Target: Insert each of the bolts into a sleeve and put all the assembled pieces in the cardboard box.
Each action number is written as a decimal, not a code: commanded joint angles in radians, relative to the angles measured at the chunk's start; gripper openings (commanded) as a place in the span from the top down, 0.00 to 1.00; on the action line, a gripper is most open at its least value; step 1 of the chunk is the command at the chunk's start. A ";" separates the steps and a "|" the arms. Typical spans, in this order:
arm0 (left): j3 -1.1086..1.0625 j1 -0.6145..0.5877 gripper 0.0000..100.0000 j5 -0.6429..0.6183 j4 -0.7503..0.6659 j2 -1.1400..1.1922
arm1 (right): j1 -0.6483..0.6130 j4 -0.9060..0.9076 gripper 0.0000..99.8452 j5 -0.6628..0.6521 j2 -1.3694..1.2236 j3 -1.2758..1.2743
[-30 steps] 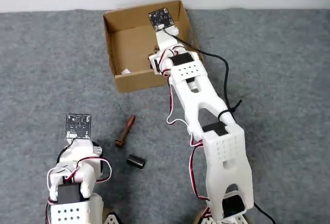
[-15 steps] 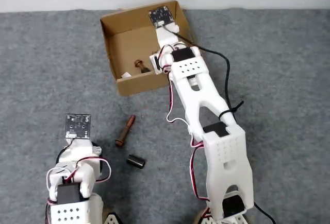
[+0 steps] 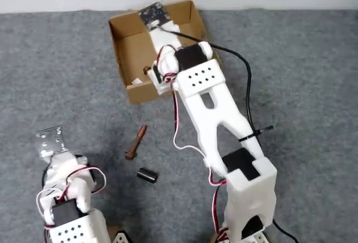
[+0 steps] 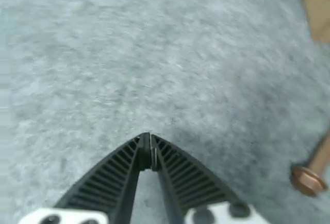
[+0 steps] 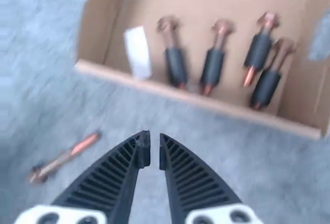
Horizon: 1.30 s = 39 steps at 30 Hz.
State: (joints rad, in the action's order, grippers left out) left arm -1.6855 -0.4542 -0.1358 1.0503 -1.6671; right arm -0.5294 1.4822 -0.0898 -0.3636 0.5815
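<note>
Two-arm workstation on a grey table (image 3: 291,58), seen from above and from both wrists. The cardboard box (image 3: 122,42) stands open at the far side, left of centre. The right wrist view shows four assembled pieces lying side by side on its floor, each a copper bolt in a black sleeve: first piece (image 5: 173,56), second piece (image 5: 214,59), third piece (image 5: 259,44) and fourth piece (image 5: 269,82); the third and fourth lie close together, and whether they touch cannot be told. A white paper slip (image 5: 137,51) lies beside the first piece. The right arm (image 3: 212,103) stretches from the near right edge to the box. The right gripper (image 5: 153,149) hangs over the table just on the near side of the box's near wall, its fingers narrow, a thin gap between the tips and nothing in it. One loose bolt (image 3: 136,141) lies on the table nearer than the box, between the arms, head toward the near side. A loose sleeve (image 3: 147,175) lies near the bolt's head, apart from it. The left arm (image 3: 67,198) sits at the near left. The left gripper (image 4: 149,151) is over bare table, fingers pressed tip to tip and empty, the bolt's head off to one side.
</note>
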 commanded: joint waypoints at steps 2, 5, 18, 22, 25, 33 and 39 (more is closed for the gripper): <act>0.015 -0.020 1.00 -0.018 -0.028 -0.009 | -0.033 0.202 0.99 -0.005 0.079 0.034; 0.015 -0.020 1.00 -0.018 -0.028 -0.009 | -0.059 0.318 0.99 -0.005 0.096 0.026; 0.016 -0.083 0.99 -0.089 -0.034 -0.009 | -0.302 0.303 0.95 0.043 0.375 -0.365; 0.018 -0.117 0.99 -0.089 -0.040 -0.009 | -0.377 0.265 0.83 0.144 0.352 -0.476; 0.018 -0.150 0.99 -0.089 -0.055 -0.009 | -0.421 0.186 0.82 0.149 0.318 -0.522; 0.015 -0.149 0.99 -0.089 -0.055 -0.009 | -0.501 0.044 0.82 0.149 0.159 -0.534; 0.013 -0.147 0.99 -0.089 -0.057 -0.009 | -0.527 -0.013 0.83 0.149 0.047 -0.535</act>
State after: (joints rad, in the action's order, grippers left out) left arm -1.6855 -0.5953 -0.2171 1.0211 -1.6671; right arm -1.0418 1.4960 0.0499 -0.2961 0.0414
